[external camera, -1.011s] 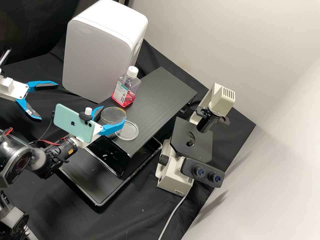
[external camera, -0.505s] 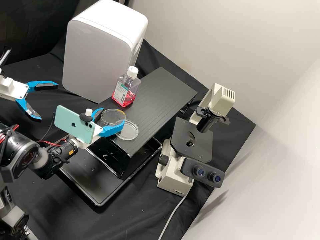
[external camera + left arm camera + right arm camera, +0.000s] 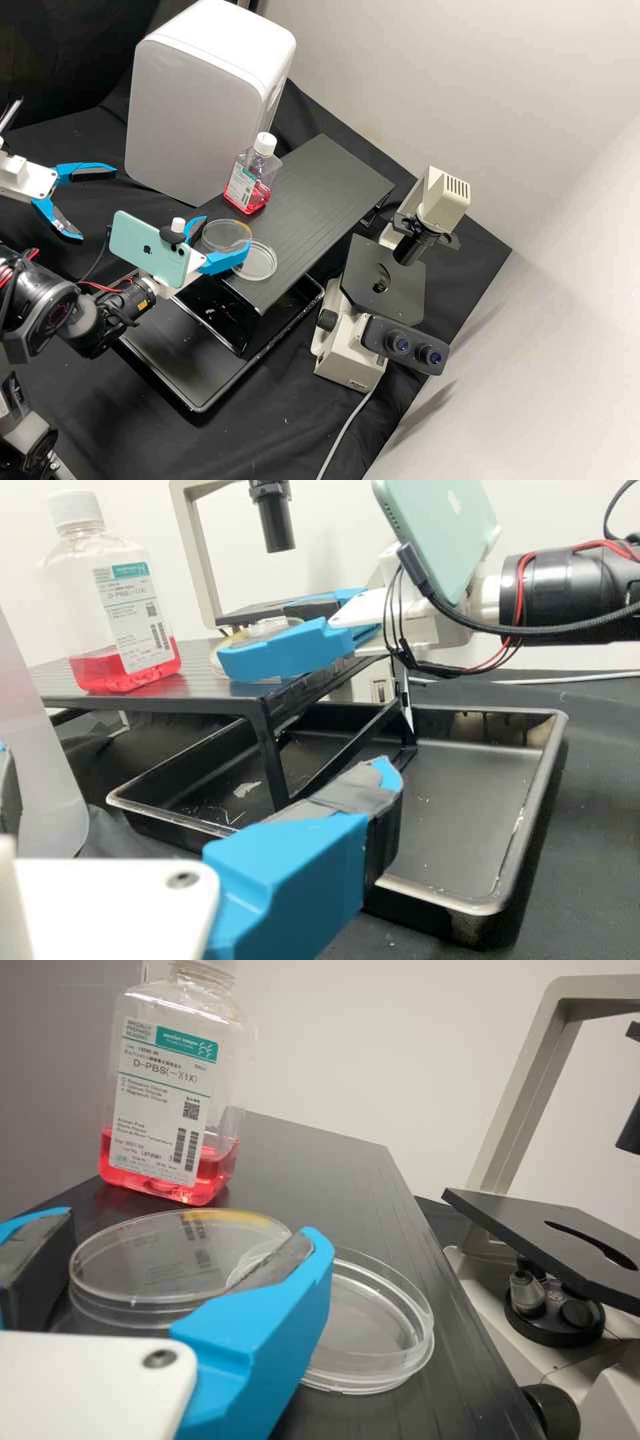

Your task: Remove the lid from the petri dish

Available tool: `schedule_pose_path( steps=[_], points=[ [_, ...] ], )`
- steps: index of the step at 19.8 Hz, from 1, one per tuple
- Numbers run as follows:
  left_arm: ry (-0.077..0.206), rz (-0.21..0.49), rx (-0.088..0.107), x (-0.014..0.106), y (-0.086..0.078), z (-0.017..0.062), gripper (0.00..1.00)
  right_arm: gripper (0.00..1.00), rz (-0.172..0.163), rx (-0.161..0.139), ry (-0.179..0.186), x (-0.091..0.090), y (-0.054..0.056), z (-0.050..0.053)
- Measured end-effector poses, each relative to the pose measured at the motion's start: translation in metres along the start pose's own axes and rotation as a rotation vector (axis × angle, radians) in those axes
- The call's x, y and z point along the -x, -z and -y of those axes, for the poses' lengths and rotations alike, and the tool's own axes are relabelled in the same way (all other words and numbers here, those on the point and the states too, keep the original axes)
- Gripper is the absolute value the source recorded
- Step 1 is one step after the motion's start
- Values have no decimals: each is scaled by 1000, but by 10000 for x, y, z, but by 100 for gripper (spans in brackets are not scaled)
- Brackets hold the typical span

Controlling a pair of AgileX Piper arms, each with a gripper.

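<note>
Lid (image 3: 227, 234) is off, clamped in my right jaws just beside the open petri dish (image 3: 259, 261) on the black platform (image 3: 320, 180). Left jaws spread, empty. Remaining, I judge: set it down.

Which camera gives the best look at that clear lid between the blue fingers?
The right wrist view: the lid appears close up in the right gripper. The high view shows it from far off; in the left wrist view a blue finger hides most of it.
</note>
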Motion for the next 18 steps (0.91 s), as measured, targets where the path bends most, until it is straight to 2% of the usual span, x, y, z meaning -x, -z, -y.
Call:
schedule_pose_path(
  steps=[9,11,14,18],
  points=[
    [0,0,0,0,0,0,100,100,36,-18,-22,4,-23,-17],
    [0,0,0,0,0,0,100,100,60,-37,-46,17,-17,-45],
    [0,0,0,0,0,0,100,100,105,-31,-88,69,-11,-102],
    [-6,-2,-4,5,-3,-17,100,100,103,-39,-103,155,-7,-145]
  ],
)
